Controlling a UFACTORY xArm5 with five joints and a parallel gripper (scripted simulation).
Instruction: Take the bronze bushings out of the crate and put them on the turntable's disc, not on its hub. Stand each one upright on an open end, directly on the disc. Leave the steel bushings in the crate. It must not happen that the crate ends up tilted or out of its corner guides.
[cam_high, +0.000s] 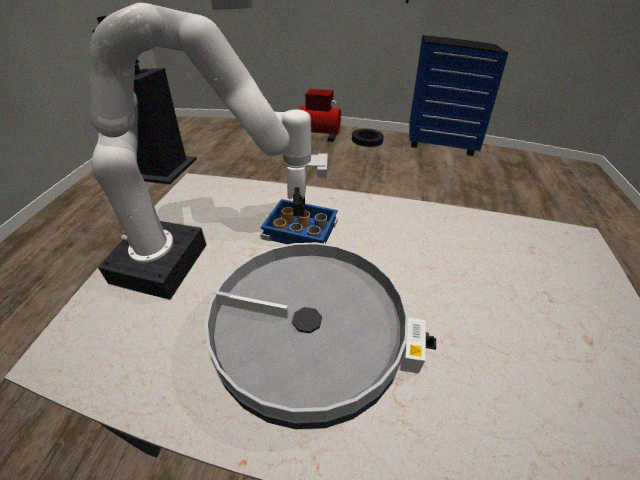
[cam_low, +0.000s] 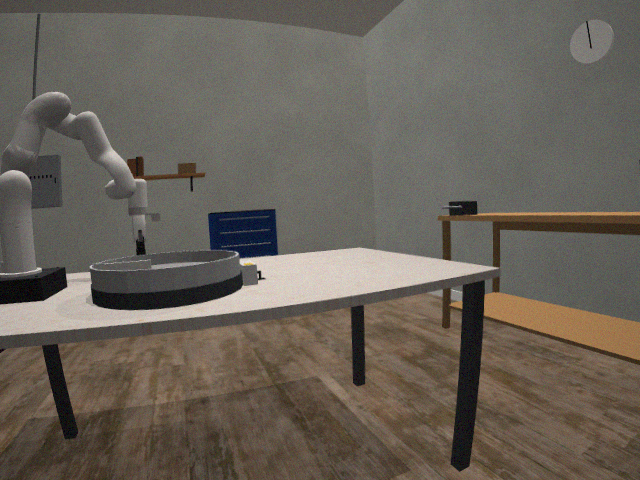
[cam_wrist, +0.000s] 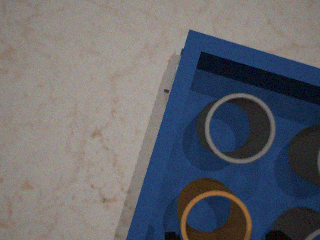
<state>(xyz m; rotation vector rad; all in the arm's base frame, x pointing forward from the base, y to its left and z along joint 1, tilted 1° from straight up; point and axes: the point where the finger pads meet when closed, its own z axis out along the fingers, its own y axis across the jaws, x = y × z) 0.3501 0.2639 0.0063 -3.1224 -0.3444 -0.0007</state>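
The blue crate holds three bronze and three steel bushings, all upright. The middle back bronze bushing is beside another bronze bushing at the back left; a third bronze bushing is at the front left. Steel bushings stand at the right and front. My gripper is partly open and empty, low over the crate's back, its fingertips close to the middle back bronze bushing; whether they straddle it is unclear. The turntable's disc is bare around its dark hub.
A raised wall rings the disc. A pale bar reaches from the wall's left side towards the hub. A white box is fixed at the turntable's right. The crate stands just behind the turntable.
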